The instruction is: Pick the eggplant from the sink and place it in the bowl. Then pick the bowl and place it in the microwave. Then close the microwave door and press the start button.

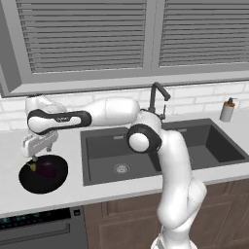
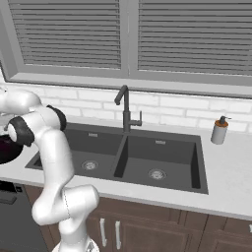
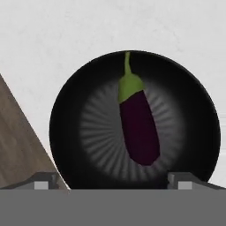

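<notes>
The black bowl (image 1: pixel 29 179) sits on the counter left of the sink (image 1: pixel 104 146). The dark purple eggplant (image 1: pixel 46 169) lies inside it, its green stem towards the bowl's rim. My gripper (image 1: pixel 35 158) hangs just above the bowl, open, with nothing between its fingers. In the hand view the eggplant (image 3: pixel 139 128) rests free in the middle of the bowl (image 3: pixel 190 101), and the two fingertips (image 3: pixel 44 181) stand wide apart at the bottom. A sliver of the bowl (image 2: pixel 7 151) shows at the left edge of the right base view. The microwave and its door are out of view.
A dark faucet (image 1: pixel 158 97) rises behind the double sink (image 2: pixel 147 162). A soap dispenser (image 1: pixel 227 110) stands at the back right. A dark appliance panel (image 1: pixel 39 223) sits under the counter below the bowl, which lies close to the counter's front edge (image 3: pixel 26 114).
</notes>
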Controlling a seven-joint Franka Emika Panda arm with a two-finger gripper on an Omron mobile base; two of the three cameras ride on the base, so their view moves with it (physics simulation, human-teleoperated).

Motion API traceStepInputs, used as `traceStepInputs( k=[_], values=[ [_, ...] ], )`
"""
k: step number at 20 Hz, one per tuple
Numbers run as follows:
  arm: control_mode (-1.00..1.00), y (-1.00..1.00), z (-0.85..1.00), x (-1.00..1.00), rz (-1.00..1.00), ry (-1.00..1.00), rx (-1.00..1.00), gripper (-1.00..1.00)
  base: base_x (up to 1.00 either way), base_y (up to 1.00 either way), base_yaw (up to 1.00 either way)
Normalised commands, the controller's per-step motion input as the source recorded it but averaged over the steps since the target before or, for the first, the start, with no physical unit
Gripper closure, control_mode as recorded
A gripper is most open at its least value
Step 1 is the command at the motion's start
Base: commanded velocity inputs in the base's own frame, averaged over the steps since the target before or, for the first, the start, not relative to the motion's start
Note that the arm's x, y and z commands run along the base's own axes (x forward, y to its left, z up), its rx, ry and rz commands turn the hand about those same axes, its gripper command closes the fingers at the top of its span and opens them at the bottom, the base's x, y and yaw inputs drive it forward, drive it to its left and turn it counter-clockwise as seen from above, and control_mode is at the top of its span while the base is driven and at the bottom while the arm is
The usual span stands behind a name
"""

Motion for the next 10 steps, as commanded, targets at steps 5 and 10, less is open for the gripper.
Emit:
traceStepInputs(
  k=[5, 10],
  values=[
    [-1.00, -0.69, 0.07, -0.02, -0.27, 0.00, 0.20, -1.00, 0.00, 0.00, 0.00],
    [-1.00, -0.45, -0.16, 0.00, -0.28, 0.01, 0.04, -1.00, 0.00, 0.00, 0.00]
  ],
)
